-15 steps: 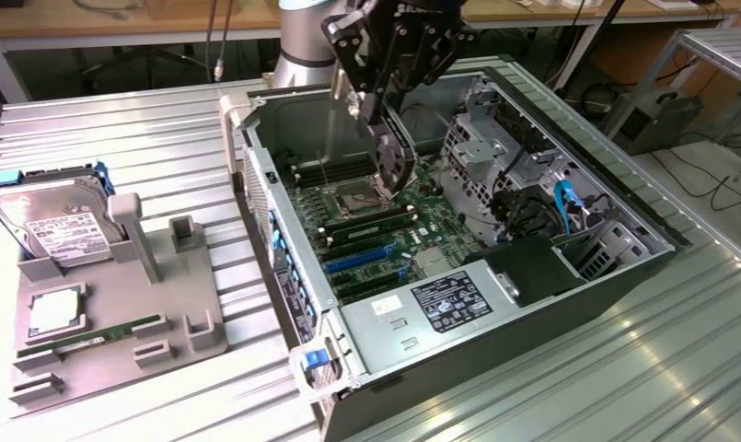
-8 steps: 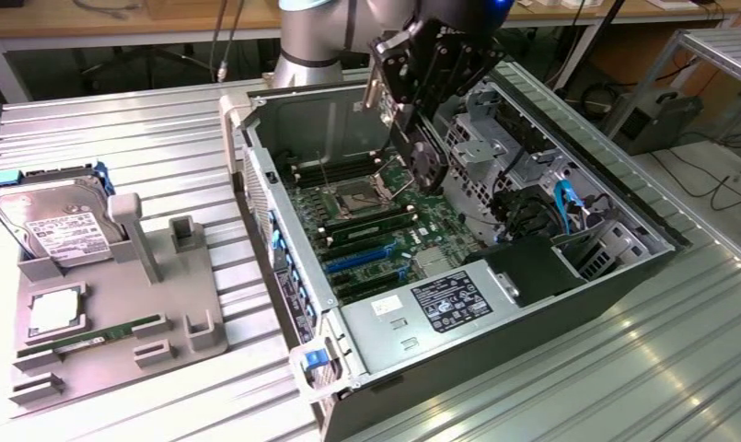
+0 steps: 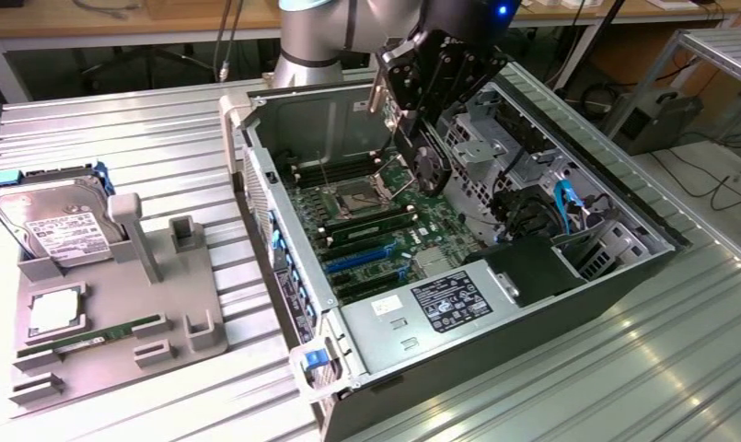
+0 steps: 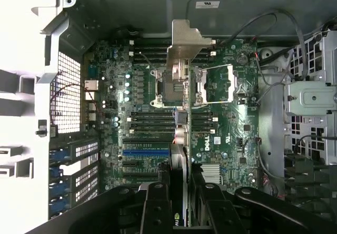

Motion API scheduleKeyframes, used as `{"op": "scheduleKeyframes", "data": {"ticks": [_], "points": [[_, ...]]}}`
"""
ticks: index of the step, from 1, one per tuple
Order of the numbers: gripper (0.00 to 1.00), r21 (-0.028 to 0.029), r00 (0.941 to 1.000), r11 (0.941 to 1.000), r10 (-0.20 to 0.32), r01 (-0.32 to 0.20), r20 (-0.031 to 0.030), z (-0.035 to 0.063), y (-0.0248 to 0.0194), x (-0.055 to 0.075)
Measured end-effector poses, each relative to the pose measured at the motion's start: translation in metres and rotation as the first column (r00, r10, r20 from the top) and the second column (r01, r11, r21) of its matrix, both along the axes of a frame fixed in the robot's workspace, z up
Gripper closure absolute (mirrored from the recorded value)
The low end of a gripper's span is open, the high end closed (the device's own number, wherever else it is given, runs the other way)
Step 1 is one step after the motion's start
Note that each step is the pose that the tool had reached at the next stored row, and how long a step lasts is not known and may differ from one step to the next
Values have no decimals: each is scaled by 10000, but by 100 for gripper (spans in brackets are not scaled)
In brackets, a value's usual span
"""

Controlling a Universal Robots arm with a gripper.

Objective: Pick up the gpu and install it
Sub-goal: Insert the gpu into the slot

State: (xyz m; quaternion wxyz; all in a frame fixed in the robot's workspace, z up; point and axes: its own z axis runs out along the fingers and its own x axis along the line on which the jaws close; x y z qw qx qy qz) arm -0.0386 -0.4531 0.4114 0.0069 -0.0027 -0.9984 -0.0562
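jaws closed on the thin, dark rectangular gpu card (image 3: 427,166). the black gripper (image 3: 429,115) holds it on edge, silvery bracket (image 4: 187,44) towards one wall, inside the open grey metal computer case (image 4: 131,13), over the green motherboard (image 3: 370,221), with open room either side.

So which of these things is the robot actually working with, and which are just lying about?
In the job: black gripper, shut on the thin dark circuit card with silvery bracket; open grey computer case; its green motherboard.
Lying about: silver hard drive with white label; slim green memory stick; grey plastic holder tray.
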Motion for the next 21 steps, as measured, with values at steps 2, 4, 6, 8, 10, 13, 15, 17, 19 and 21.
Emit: {"op": "scheduleKeyframes", "data": {"ticks": [2, 4, 6, 8, 10, 13, 15, 17, 19, 21], "points": [[74, 0, 10000, 10000, 0, 0, 1, 0, 0, 0], [74, 0, 10000, 10000, 0, 0, 0, 0, 0, 0], [74, 0, 10000, 10000, 0, 0, 0, 0, 0, 0], [74, 0, 10000, 10000, 0, 0, 0, 0, 0, 0], [74, 0, 10000, 10000, 0, 0, 0, 0, 0, 1], [74, 1, 9998, 9998, 177, -177, 1, -2, 0, 12], [74, 1, 9988, 9988, 497, -497, 2, -4, 0, 12], [74, 0, 9958, 9958, 914, -914, 2, -6, 0, 12], [74, 0, 9889, 9889, 1484, -1484, 4, -9, 0, 12], [74, -1, 9777, 9777, 2100, -2100, 6, -14, 0, 12]]}}
